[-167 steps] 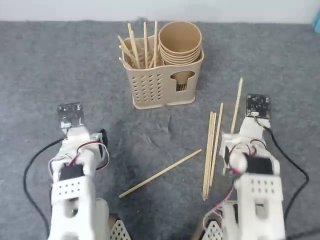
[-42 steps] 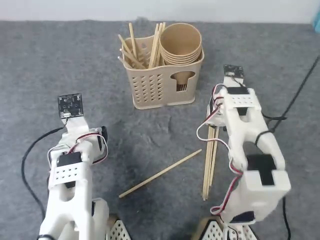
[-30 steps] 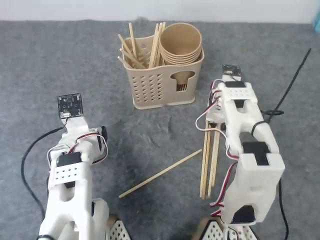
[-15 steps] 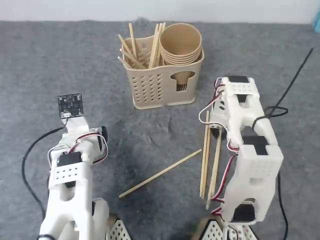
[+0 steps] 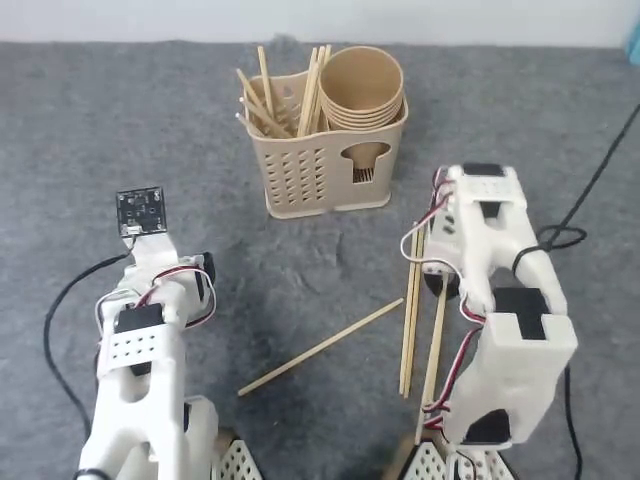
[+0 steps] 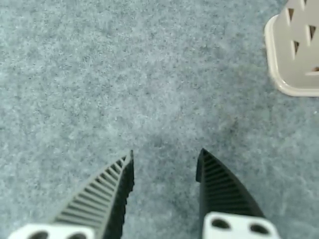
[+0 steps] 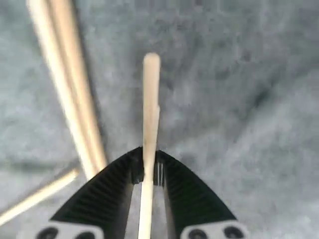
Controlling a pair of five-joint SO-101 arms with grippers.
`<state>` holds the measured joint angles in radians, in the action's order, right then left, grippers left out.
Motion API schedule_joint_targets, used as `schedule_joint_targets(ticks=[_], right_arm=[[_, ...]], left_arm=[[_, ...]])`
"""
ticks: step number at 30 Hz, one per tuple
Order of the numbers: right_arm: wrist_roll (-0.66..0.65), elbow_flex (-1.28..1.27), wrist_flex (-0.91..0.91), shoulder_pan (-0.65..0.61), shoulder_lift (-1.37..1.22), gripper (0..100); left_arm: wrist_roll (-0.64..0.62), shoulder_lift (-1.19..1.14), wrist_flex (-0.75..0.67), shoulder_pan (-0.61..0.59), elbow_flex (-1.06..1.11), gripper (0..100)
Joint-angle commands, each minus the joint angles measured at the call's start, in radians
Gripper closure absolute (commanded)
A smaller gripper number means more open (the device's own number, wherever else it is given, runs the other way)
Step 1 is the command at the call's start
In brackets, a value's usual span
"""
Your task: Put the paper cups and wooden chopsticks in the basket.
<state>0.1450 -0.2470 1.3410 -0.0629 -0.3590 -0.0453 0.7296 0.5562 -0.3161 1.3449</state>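
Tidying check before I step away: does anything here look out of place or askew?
Yes. One loose wooden chopstick lies diagonally on the grey mat, apart from the two parallel wooden chopsticks. The right claw is shut on two more wooden chopsticks. All belong in the beige perforated basket.

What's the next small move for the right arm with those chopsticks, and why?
Probably lift the right gripper straight up. Its fingers are shut on two pale wooden chopsticks, and two more chopsticks lie close beside them on the grey carpet; rising first should clear them before carrying toward the beige perforated plastic basket.
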Motion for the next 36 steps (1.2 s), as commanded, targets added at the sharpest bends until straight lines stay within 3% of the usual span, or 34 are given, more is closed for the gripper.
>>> schedule_joint_targets(ticks=[1, 7, 13, 16, 19, 22, 27, 36], right_arm=[[0.018, -0.075, -0.15, 0.035, 0.124, 99.0], [0.023, -0.232, -0.285, 0.058, 0.275, 99.1], [0.023, -0.322, -0.36, 0.053, 0.354, 99.1], [0.023, -0.322, -0.361, 0.053, 0.354, 99.1], [0.023, -0.322, -0.361, 0.053, 0.354, 99.1], [0.023, -0.322, -0.361, 0.053, 0.354, 99.1], [0.023, -0.322, -0.361, 0.058, 0.354, 99.1], [0.023, -0.322, -0.361, 0.056, 0.354, 99.1]], left_arm=[[0.012, 0.029, -0.018, 0.011, -0.008, 80], [0.15, 0.021, 0.109, 0.069, -0.064, 80], [0.224, 0.028, 0.387, 0.12, -0.26, 80], [0.275, 0.021, 0.621, 0.241, -0.363, 80], [0.384, 0.021, 0.769, 0.448, -0.372, 80], [0.423, 0.021, 0.74, 0.578, -0.349, 80], [0.477, 0.02, 0.58, 0.689, -0.277, 80], [0.431, -0.021, 0.37, 0.838, -0.15, 80]])
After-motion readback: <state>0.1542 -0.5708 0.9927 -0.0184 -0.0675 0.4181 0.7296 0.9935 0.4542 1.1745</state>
